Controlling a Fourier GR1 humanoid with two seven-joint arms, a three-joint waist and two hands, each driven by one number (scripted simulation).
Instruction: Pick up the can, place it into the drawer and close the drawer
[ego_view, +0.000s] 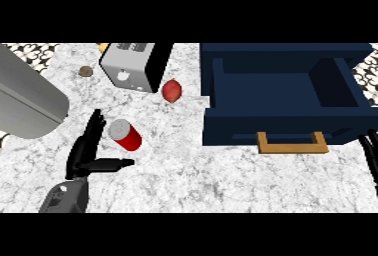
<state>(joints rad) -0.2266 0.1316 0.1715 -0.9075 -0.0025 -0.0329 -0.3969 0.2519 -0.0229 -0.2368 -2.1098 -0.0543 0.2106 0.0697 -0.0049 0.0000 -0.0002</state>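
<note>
Reaching for the can (125, 134), left hand (90, 150) sits just beside it w/ fingers straight, holding nothing; can stands upright on counter (221, 180), well left of open drawer (284, 100). Best to wrap its middle before lifting; right hand (371, 150) at right edge, fingers can't tell.

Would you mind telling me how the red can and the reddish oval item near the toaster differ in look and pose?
The can is a bright red cylinder with a silver top, while the oval item is dull reddish-brown and tapers at both ends. The can looks larger than the oval item. The can stands right beside the left hand, near its straight fingers; the oval item lies farther back, beside the toaster. Both rest on the marble counter, outside the open drawer.
</note>
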